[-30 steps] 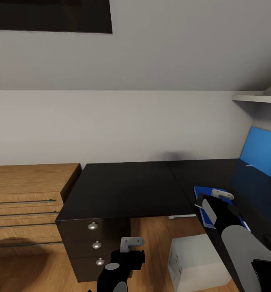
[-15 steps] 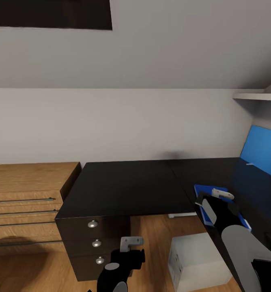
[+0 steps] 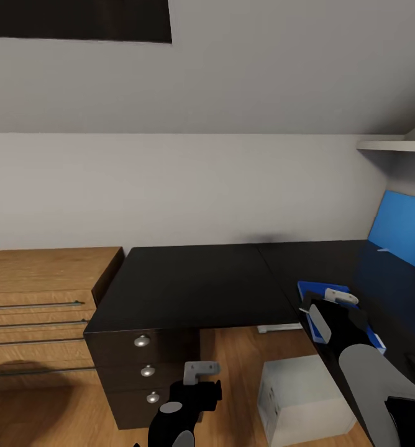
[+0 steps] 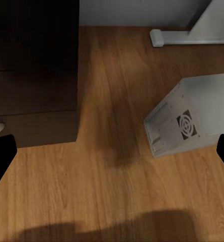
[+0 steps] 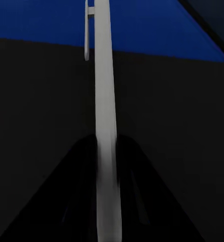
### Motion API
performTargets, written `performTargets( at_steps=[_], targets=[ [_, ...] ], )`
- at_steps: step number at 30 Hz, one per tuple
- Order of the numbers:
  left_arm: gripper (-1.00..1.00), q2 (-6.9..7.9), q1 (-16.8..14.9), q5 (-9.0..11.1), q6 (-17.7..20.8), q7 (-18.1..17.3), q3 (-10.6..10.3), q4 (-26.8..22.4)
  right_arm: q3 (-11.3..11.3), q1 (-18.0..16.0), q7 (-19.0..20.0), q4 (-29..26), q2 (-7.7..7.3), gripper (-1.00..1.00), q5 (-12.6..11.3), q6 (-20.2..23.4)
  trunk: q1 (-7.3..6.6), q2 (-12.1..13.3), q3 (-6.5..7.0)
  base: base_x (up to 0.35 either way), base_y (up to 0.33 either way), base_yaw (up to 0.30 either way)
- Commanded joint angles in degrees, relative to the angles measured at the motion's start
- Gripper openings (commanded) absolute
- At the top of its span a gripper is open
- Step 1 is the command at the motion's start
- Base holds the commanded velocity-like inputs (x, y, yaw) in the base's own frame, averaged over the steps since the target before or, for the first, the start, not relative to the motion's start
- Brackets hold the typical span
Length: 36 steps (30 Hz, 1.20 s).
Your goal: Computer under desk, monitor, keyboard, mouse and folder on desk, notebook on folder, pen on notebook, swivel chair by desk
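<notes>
My right gripper (image 3: 335,305) hangs over the blue folder (image 3: 313,292) on the glossy black desk (image 3: 381,279) with the blue back panel. It is shut on the pale pen (image 5: 104,101), which sticks out straight between its fingers. Under the pen is the dark grey notebook (image 5: 41,111), with the folder's (image 5: 142,20) blue showing past its far edge. The pale grey computer (image 3: 297,397) stands on the floor under the desk, also seen as the computer (image 4: 192,118) in the left wrist view. My left gripper (image 3: 195,388) hangs low, open (image 4: 112,156) over the floor. Monitor, keyboard and swivel chair are out of view; the mouse is partly in view at the right edge.
A black cabinet desk (image 3: 189,285) with round silver knobs stands straight ahead, joined to the task desk's left end. A light wooden drawer unit (image 3: 40,298) is to its left. A white desk foot (image 4: 174,36) rests on the wood floor. A white shelf (image 3: 394,148) juts out upper right.
The whole head view has shifted slightly, so the camera moved. My right gripper stays over the folder with the pen in it. The left arm has not moved.
</notes>
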Motion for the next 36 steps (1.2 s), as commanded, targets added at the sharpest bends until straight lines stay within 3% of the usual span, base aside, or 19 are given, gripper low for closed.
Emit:
performTargets(
  at_steps=[1, 17, 18, 24, 36],
  targets=[
    [1.0, 0.01, -0.07, 0.51, 0.08, 0.55, -0.09, -0.07, -0.01, 0.04, -0.24, -0.04, -0.01, -1.0, -1.48, 0.09, 0.0, -0.03, -0.08, 0.0, 0.0, 0.0],
    [1.0, 0.01, -0.07, 0.51, 0.09, 0.55, -0.08, -0.03, -0.01, 0.05, -0.2, -0.09, -0.01, -1.0, -1.48, 0.09, 0.0, -0.03, -0.08, 0.0, 0.0, 0.0],
    [1.0, 0.01, -0.07, 0.51, 0.09, 0.55, -0.08, -0.04, -0.01, 0.04, -0.2, -0.09, -0.01, 1.0, -1.48, 0.09, 0.0, -0.03, -0.08, 0.0, 0.0, 0.0],
    [1.0, 0.01, -0.07, 0.51, 0.05, 0.55, -0.08, -0.06, 0.0, 0.04, -0.19, -0.09, -0.01, 1.0, -1.48, 0.09, 0.0, -0.03, -0.08, 0.0, 0.0, 0.0],
    [1.0, 0.05, -0.07, 0.51, 0.01, 0.55, -0.17, 0.02, -0.01, 0.05, -0.19, -0.17, -0.01, 1.0, -1.48, 0.09, -2.63, 4.79, 2.08, 0.0, 0.0, 0.0]
  ],
)
